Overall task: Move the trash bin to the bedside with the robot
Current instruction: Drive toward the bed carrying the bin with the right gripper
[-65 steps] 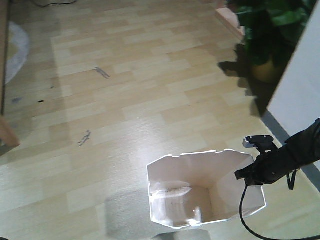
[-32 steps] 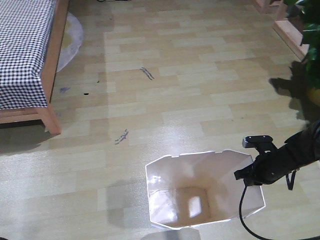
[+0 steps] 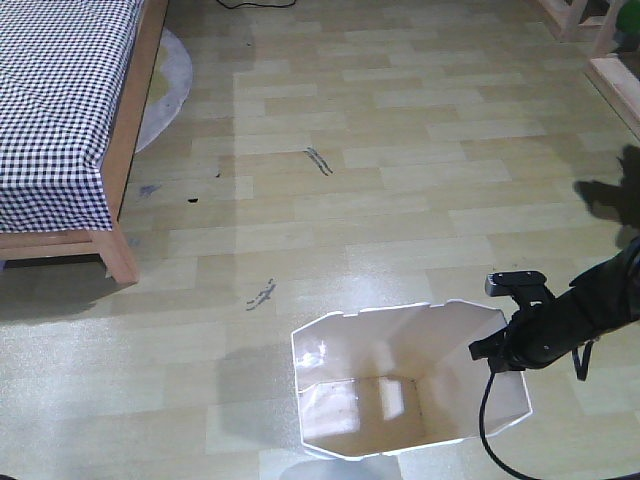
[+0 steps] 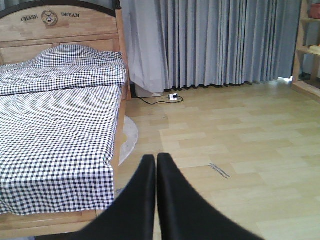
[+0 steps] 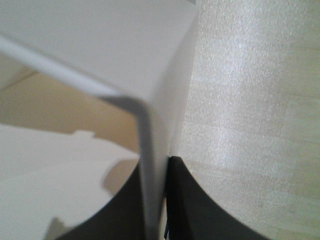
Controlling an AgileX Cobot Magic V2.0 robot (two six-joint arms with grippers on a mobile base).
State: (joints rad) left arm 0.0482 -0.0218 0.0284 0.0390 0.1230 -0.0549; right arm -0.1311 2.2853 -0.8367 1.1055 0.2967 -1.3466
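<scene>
The trash bin stands upright, open top up, with its right wall pinched in the right gripper (one black finger inside the wall, one outside, squeezed tight on the thin plastic). The rest of the bin spreads out to the left of that pincer. Can't tell whether it's resting on the wood-look floor or lifted a bit. A black cable loops down just below the pincer, across the bin's corner. The bed with the checkered cover is well away, up and left of the pincer, with a pale round rug poking out beside it. The left gripper has its fingers pressed together on nothing. The bed lies ahead to its left, with grey curtains farther ahead.
</scene>
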